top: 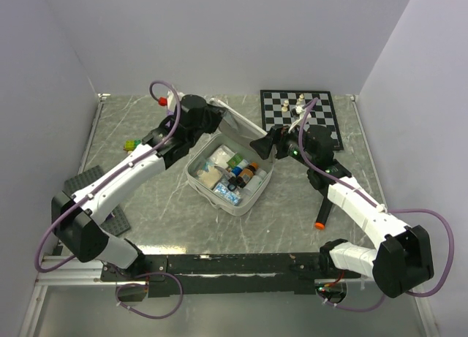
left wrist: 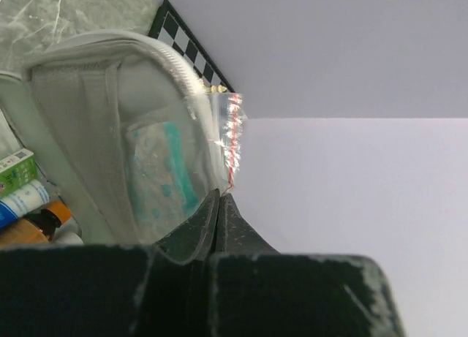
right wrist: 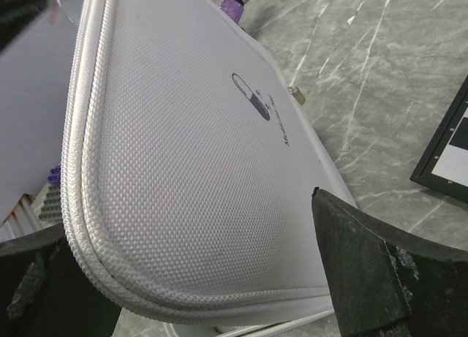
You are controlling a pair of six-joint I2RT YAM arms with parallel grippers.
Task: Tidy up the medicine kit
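The medicine kit (top: 256, 194) lay open mid-bench, its lid (right wrist: 183, 154) raised. Our left gripper (left wrist: 219, 205) pinched a clear bag (left wrist: 232, 129) at the lid's inner pocket; our right gripper (right wrist: 183, 213) straddled the lid, wide. Next, we judged, the bag needed tucking in, then releasing.

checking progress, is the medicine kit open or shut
Open: the medicine kit has its lid raised, with bottles showing inside.

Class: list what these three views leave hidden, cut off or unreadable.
Top view: bottle labels in the medicine kit, too small.
Left wrist view: teal packet in the lid pocket, blurred behind mesh; zip bag's contents, unclear.
Right wrist view: kit's contents, hidden by the lid; print beside pill logo, too small.
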